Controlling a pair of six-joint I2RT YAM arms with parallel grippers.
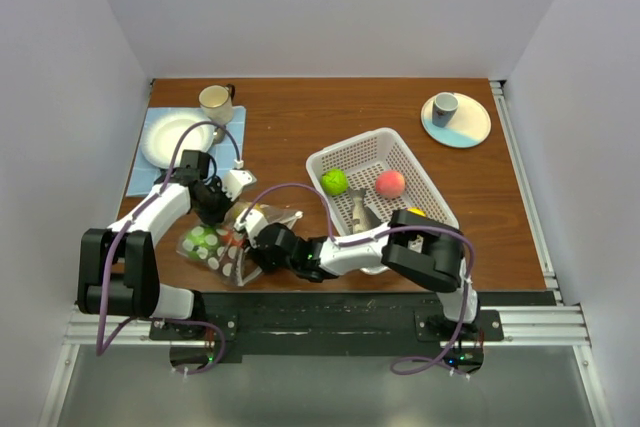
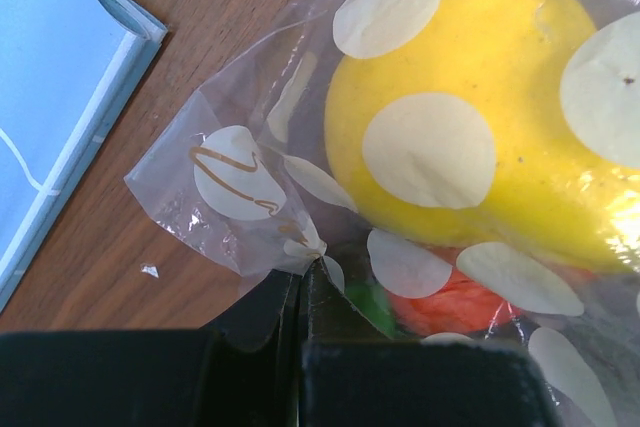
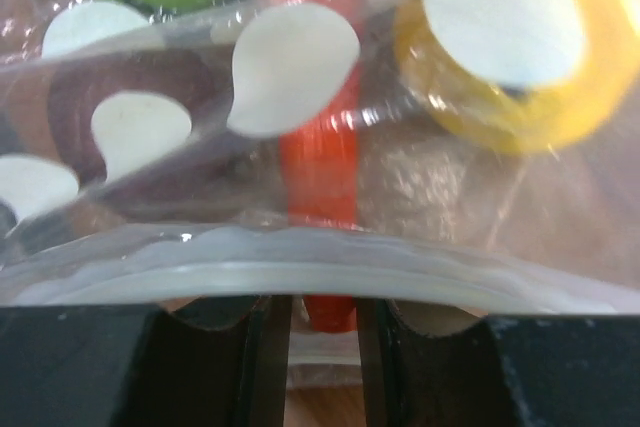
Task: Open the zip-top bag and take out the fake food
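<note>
The left pincer (image 2: 303,282) is closed tight on a corner of the bag (image 2: 250,187), its two jaws meeting on the clear dotted plastic. Just beyond its tips, inside the bag, lies a yellow fruit (image 2: 470,117), with an orange-red piece (image 2: 450,302) close on the right. A blue mat (image 2: 50,87) lies off to its left on the table (image 2: 220,7).

The right pincer (image 3: 322,347) has its jaws narrowly apart at the bag's white zip strip (image 3: 300,277), which runs across its tips. Whether they clamp the plastic cannot be told. Behind the right pincer stands a white basket (image 1: 350,144) holding a green fruit (image 1: 335,182), a pink fruit (image 1: 390,183) and a grey fish (image 1: 360,212).
</note>
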